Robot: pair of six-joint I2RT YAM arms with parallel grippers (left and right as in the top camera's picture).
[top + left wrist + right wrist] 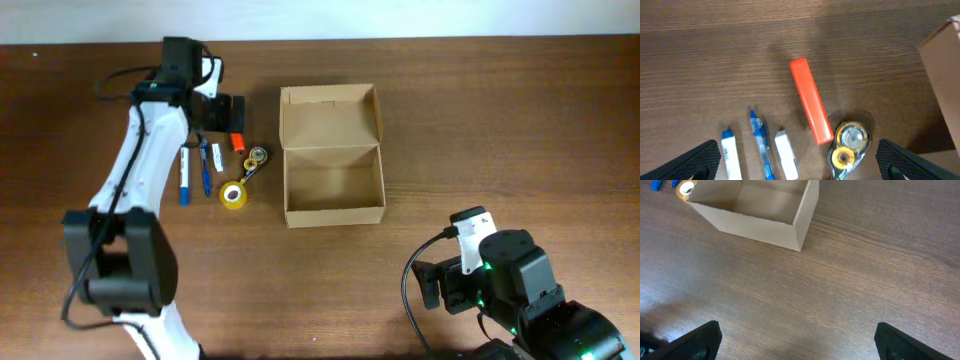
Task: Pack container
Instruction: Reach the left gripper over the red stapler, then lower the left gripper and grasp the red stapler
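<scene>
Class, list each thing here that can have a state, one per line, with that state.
Tan cardboard box with hinged flap lid: open, empty.
Left gripper: open, holding nothing.
Right gripper: open, holding nothing.
Orange marker: lying flat, outside the box.
Yellow tape roll: lying flat, outside the box.

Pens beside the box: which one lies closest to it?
The orange marker; the blue and white pens lie farther from the cardboard box.

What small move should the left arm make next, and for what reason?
Probably lower the left gripper straight down toward the orange marker. Its jaws are open and hold nothing, the marker lies on the table roughly between them in the wrist view, and the container stands open and empty nearby, so nothing is packed yet.
</scene>
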